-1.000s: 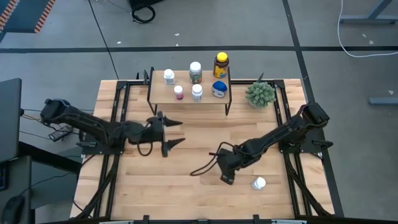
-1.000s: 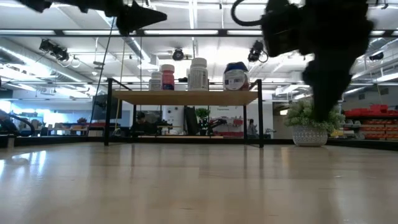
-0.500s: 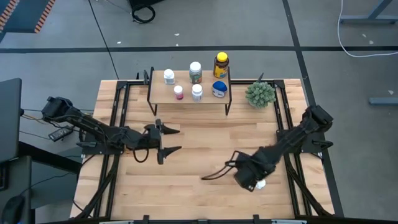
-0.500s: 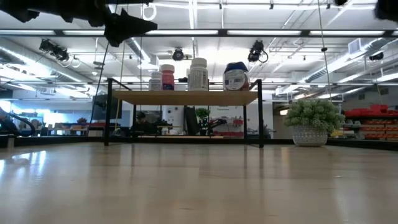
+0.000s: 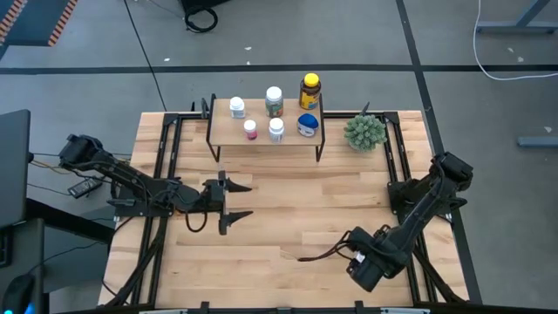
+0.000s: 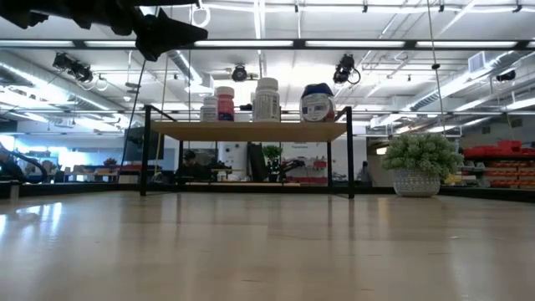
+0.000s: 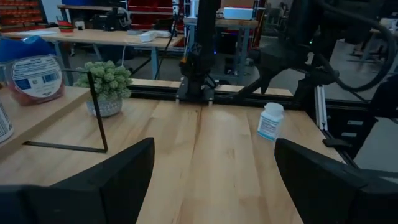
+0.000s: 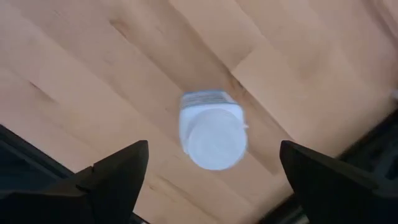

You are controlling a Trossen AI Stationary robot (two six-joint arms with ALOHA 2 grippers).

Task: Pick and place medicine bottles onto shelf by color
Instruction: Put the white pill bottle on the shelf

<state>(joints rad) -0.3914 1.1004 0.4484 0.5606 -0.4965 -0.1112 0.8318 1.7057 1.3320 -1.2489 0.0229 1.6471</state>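
- Bottle count first: seven, as far as I can see. Six stand on the low light-wood shelf on thin black legs (image 5: 264, 131), up at 12 o'clock on the big wooden table (image 5: 279, 235).
- Back row on the shelf: a small white-capped bottle (image 5: 236, 107), a taller white-capped bottle with a greenish label (image 5: 274, 101), and the bigger amber bottle with the yellow cap (image 5: 309, 91), which sits at the shelf's 1 o'clock corner.
- Front row: the little pink-labelled bottle (image 5: 250, 129), another white-capped bottle (image 5: 276, 129), and the squat blue-lidded jar (image 5: 306, 125).
- Number seven is a lone white-capped bottle with a blue-printed label (image 8: 212, 134), standing upright on the bare table down around 5 o'clock. In the high view it's hidden under the right arm; the left wrist view shows it (image 7: 270, 121) farther off.
- Right tool (image 5: 366, 266) hangs straight above that bottle, looking down on its cap. Fingers spread wide either side, not touching it, so it's released.
- Left tool (image 5: 237, 200) is one of two, sitting near 9 o'clock, in front of the shelf's left end. Fingers splayed apart, nothing between them.
- One green spiky potted plant (image 5: 364, 132) on the table just beside the shelf's right end, about 1 o'clock.
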